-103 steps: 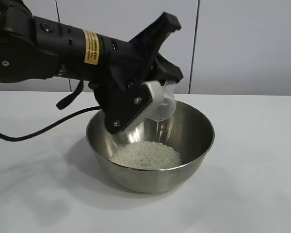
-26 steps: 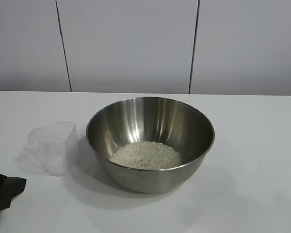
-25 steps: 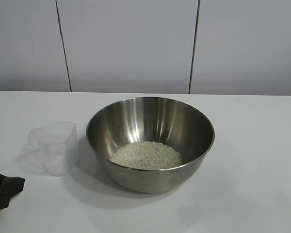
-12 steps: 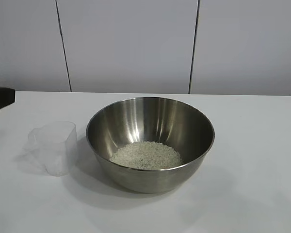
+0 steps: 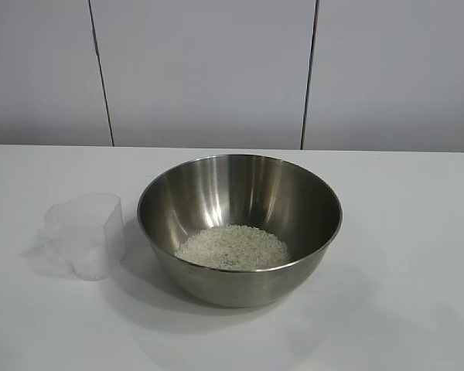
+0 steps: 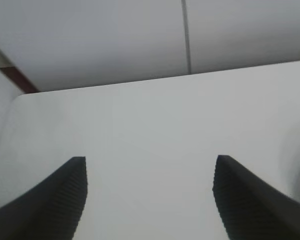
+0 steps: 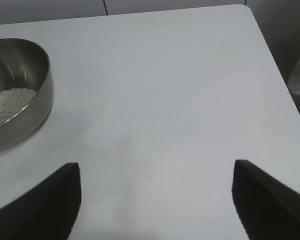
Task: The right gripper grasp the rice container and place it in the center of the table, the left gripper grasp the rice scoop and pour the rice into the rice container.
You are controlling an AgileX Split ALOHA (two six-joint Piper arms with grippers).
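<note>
At the left of the table (image 5: 417,255), the rice scoop (image 5: 89,234) stands upright and looks empty, just beside the rice container (image 5: 240,228) but apart from its wall; being light clear plastic, it would tip or skid at the lightest brush from an arm sweeping low past it. The left gripper (image 6: 149,197) is away from both, its fingers spread with nothing between them and only bare table beneath. In the middle, the rice container holds the rice (image 5: 233,247) in a low mound well below the rim, so a spill seems likely only from a hard knock to the bowl. Off to the right, the right gripper (image 7: 156,202) hangs parked over open table, fingers apart and empty, the bowl well clear of it.
</note>
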